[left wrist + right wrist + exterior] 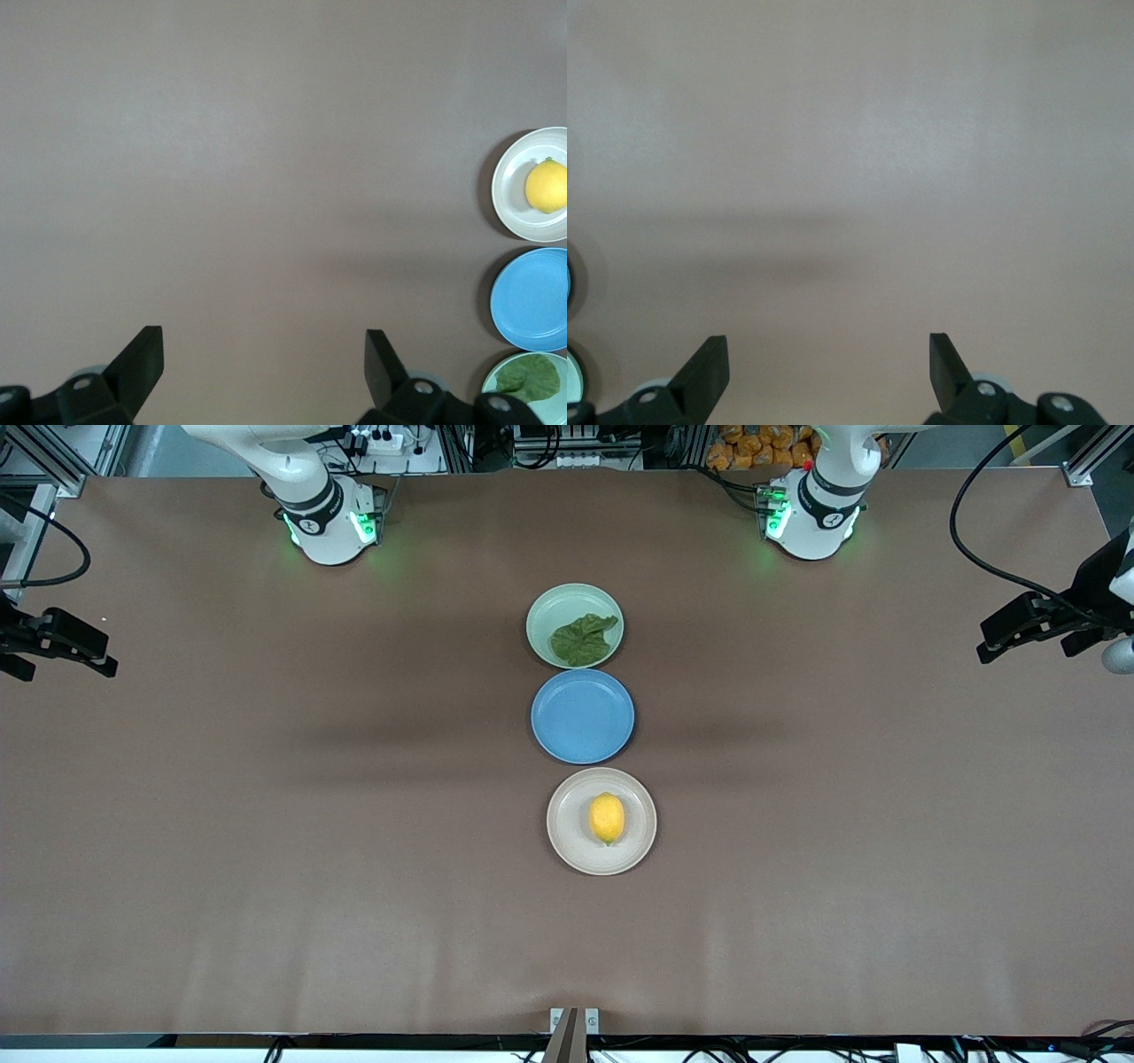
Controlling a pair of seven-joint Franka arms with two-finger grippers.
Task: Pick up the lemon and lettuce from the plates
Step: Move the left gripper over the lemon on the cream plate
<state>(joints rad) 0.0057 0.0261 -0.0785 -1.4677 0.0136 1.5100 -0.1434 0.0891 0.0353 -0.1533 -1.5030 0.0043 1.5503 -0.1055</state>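
The lettuce (583, 639) lies on the mint green plate (549, 607), the plate farthest from the front camera. The lemon (607, 817) sits on the beige plate (571, 825), the nearest one. My left gripper (992, 639) hangs open and empty above the table at the left arm's end, away from the plates. My right gripper (102, 654) hangs open and empty above the right arm's end. The left wrist view shows its open gripper (264, 354) over bare table, with the lemon (547, 186), beige plate (508, 190), lettuce (532, 378) and mint plate (493, 382) at its edge. The right gripper (828, 359) is over bare table.
An empty blue plate (582, 716) lies between the mint and beige plates, almost touching both; it also shows in the left wrist view (532, 299). The three plates form a line down the table's middle. Brown table surface spreads wide on both sides of them.
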